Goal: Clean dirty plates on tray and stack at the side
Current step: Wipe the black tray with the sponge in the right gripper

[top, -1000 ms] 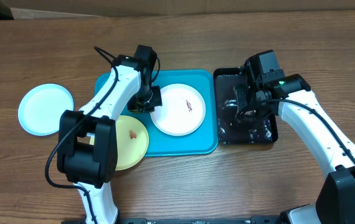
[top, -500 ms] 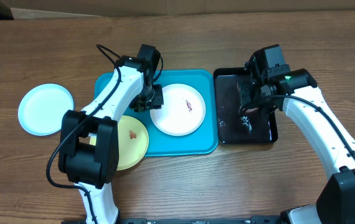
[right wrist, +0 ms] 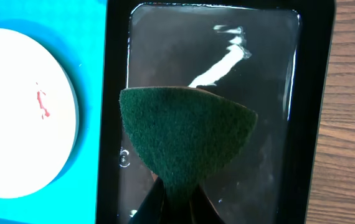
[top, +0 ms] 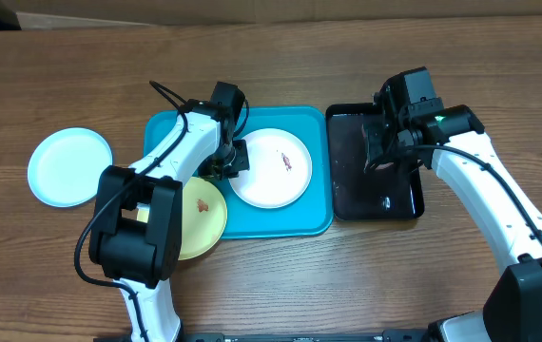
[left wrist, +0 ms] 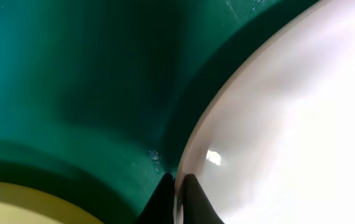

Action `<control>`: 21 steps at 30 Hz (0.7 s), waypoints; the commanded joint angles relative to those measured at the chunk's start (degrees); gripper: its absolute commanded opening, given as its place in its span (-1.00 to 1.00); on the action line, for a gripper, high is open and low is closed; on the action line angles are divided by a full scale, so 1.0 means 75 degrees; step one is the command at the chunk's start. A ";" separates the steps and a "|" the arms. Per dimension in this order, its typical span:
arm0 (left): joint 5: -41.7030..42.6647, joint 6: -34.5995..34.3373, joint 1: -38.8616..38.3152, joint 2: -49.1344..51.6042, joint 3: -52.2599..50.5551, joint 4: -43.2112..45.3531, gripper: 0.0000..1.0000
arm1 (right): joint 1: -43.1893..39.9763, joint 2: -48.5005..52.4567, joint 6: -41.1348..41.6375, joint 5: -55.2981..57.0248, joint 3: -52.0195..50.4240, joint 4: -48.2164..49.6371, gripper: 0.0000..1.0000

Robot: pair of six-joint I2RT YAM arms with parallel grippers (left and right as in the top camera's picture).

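Re-clamped, the left gripper (top: 236, 161) pinches the left rim of the white plate (top: 273, 169) on the tray (top: 309, 223). It should hold firm while the right gripper (right wrist: 174, 205), clenched on the newly lifted sponge (right wrist: 187, 134), crosses to scrub the smear (top: 288, 160).

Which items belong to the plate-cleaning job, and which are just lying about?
Job: round white plastic plate; round yellow-green plastic plate; round pale-blue plastic plate; rectangular turquoise plastic tray; dark green sponge; glossy black rectangular tray.
Lying about: brown cardboard at the back.
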 commanded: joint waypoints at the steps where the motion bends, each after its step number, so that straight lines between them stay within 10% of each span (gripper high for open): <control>1: -0.0111 -0.0029 -0.0038 0.0111 -0.0038 0.0058 -0.92 | -0.0026 -0.0140 -0.0029 0.0219 0.0198 0.0073 -0.93; 21: -0.0064 -0.0029 -0.0047 0.0114 -0.0038 0.0082 -0.91 | -0.0012 0.0787 -0.0172 0.0082 -0.0026 0.0373 -0.93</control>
